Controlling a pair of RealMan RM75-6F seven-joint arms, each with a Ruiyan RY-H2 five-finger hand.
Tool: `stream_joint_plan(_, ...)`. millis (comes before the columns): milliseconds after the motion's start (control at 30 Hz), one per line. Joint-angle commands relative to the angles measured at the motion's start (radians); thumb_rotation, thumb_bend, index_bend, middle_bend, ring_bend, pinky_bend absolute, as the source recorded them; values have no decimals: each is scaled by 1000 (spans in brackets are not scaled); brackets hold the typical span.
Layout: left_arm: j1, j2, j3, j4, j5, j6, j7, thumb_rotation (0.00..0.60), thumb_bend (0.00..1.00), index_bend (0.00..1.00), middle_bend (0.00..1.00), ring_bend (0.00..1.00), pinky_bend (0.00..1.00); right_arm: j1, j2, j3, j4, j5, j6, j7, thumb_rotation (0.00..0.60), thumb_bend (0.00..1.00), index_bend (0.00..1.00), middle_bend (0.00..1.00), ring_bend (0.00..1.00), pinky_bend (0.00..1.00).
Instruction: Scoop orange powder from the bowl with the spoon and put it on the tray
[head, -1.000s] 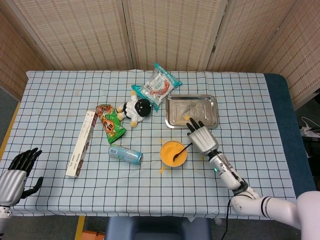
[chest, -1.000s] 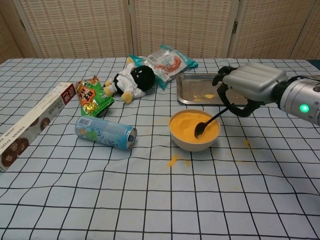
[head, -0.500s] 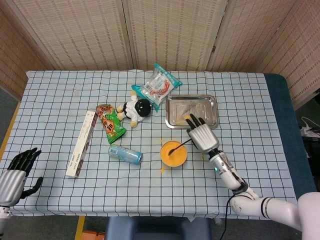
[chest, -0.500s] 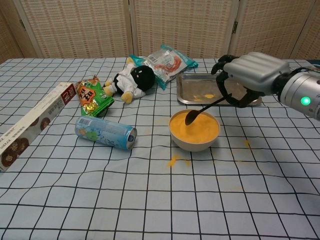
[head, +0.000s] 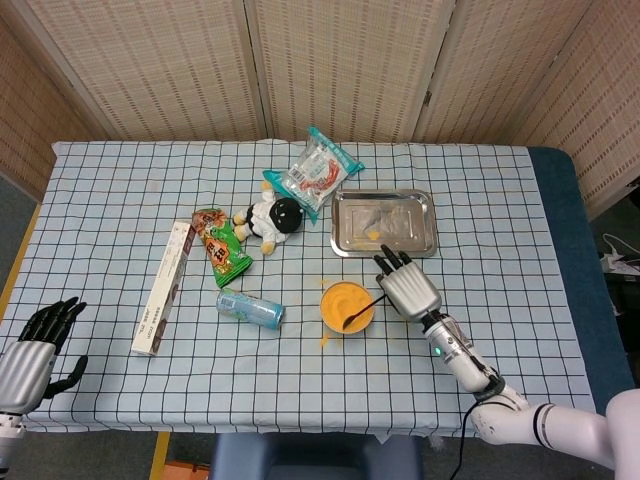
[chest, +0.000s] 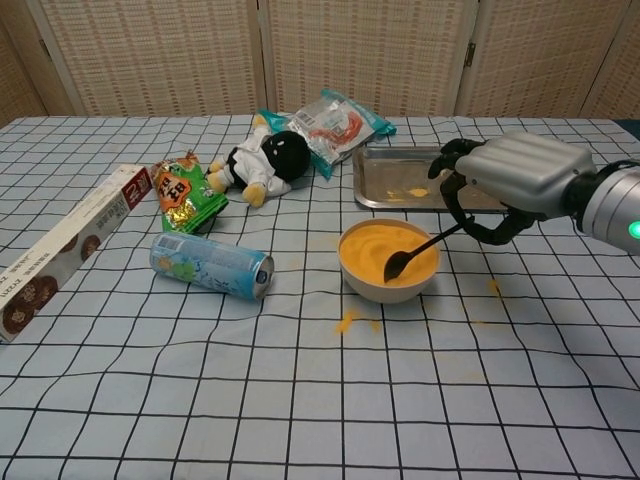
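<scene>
While my right hand (chest: 515, 180) grips the spoon (chest: 412, 253), tip dipped in the bowl (chest: 389, 282) just left of it, a jerky lift could spill powder short of the tray (chest: 372, 190) just behind.

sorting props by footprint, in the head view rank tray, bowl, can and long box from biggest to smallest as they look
1. tray
2. long box
3. bowl and can: too alike to rank; the bowl is round, the can longer but narrower.

Right hand (head: 408, 290) dips spoon (head: 360, 308) into bowl (head: 347, 305).
</scene>
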Motion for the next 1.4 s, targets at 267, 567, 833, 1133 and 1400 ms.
stream_joint_plan(267, -3, 0, -2, 1, -11, -10, -1, 600, 436, 0, 0, 0, 84, 32, -82, 35, 100, 25, 2, -83, 600, 698, 999, 167, 37, 245)
stream_joint_plan(567, -2, 2, -3, 2, -12, -8, -6, 600, 437, 0, 0, 0, 85, 42, -159, 70, 170, 49, 50, -130, 600, 725, 999, 171, 37, 247)
stream_joint_plan(833, 0, -10, -11, 9, -11, 7, -2, 600, 436, 0, 0, 0, 84, 28, -142, 72, 160, 19, 71, -57, 600, 729, 999, 171, 37, 247)
stream_joint_plan(1133, -3, -8, -9, 11, -16, -5, -7, 600, 436, 0, 0, 0, 84, 46, -128, 106, 176, 33, 56, -47, 600, 729, 994, 174, 39, 253)
stream_joint_plan(1400, -5, -6, -9, 9, -24, -15, -5, 600, 436, 0, 0, 0, 84, 75, -172, 98, 260, 38, 4, -37, 600, 730, 995, 187, 51, 261)
